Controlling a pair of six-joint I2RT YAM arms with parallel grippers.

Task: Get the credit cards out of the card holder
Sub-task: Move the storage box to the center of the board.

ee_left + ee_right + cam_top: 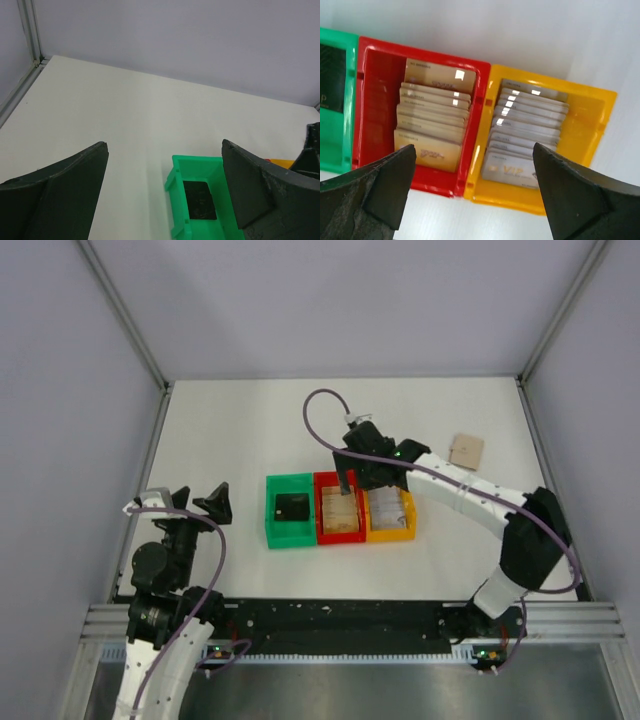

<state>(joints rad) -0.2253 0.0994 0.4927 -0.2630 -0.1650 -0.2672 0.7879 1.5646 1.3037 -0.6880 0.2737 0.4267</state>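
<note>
Right gripper (474,150): its jaws stand spread wide with nothing between them. It hangs above the seam where the red bin meets the orange bin.
Right fingers (385,190): dark and wedge-shaped, one at each lower corner of the wrist view. They touch neither the bins nor the cards.
Red bin (375,100): it lies below the gripper's left finger and holds a row of overlapping gold cards (432,125).
Orange bin (590,115): it sits pressed against the red bin's right side. It holds a row of overlapping silver cards (527,135), and the nearest one reads VIP.
Green bin (290,537): it touches the red bin's left side and has one black card (292,506) lying flat in it.
Left gripper (164,145): its jaws are wide apart and empty. It is held above bare table, left of the green bin and apart from it.
Card holder (466,450): a small tan piece lying flat on the table, at the far right beyond the right arm's forearm. It is well apart from the three bins and from both grippers. Whether it is folded or spread is too small to tell.
Table (240,430): a white top on which the three bins stand side by side in the middle.
Cable (312,410): purple, it arches up over the right wrist.
</note>
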